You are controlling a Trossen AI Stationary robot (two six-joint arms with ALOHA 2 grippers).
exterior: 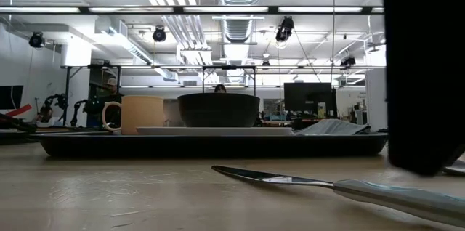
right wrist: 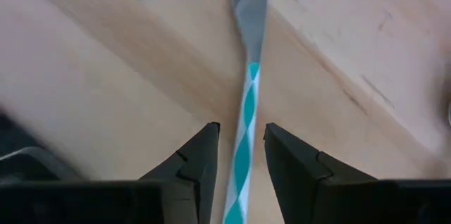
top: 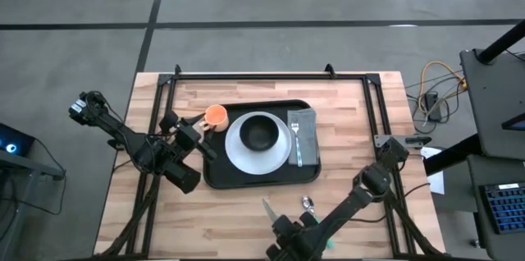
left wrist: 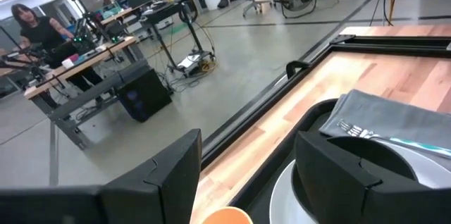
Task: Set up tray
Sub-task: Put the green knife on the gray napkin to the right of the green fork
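Tray (top: 215, 175), black w/ raised rim, sits mid-table. High view: the left gripper (top: 197, 132) hangs over the tray's left edge, the orange cup (top: 216, 115) just beyond its tips at the tray's far-left corner. To that gripper's right, on the tray, is a white plate (top: 236, 156) w/ a dark bowl (top: 261, 132) on it, then a grey napkin (top: 305, 121) w/ a fork (top: 296, 139) on top. The right gripper (top: 281, 226) is low at the table's near edge, clear of the tray; a knife (top: 267, 208) lies on the wooden table (top: 353, 113) just ahead of it, a spoon (top: 308, 203) beside it to the right.

Low view: tray (exterior: 218, 145) across mid-frame w/ cup (exterior: 141, 115), plate (exterior: 218, 131), bowl (exterior: 218, 110), napkin (exterior: 333, 127) on it. Knife (exterior: 327, 184) lies flat on the table in front of the tray. The dark mass at right is an arm; can't tell which.

Left wrist view: left fingers (left wrist: 176, 175) set wide, nothing between them. Cup rim (left wrist: 224, 215) shows just past the gap; plate (left wrist: 285, 196), napkin (left wrist: 394, 115) and fork (left wrist: 366, 131) beyond the other finger. A person stands at a desk far off in the room.

Right wrist view: right fingers (right wrist: 197, 164) narrow, straddling the knife's teal-and-white handle (right wrist: 243, 146); pads near it but whether they touch, can't tell. Blade (right wrist: 250, 16) points away from the gripper on bare wood.
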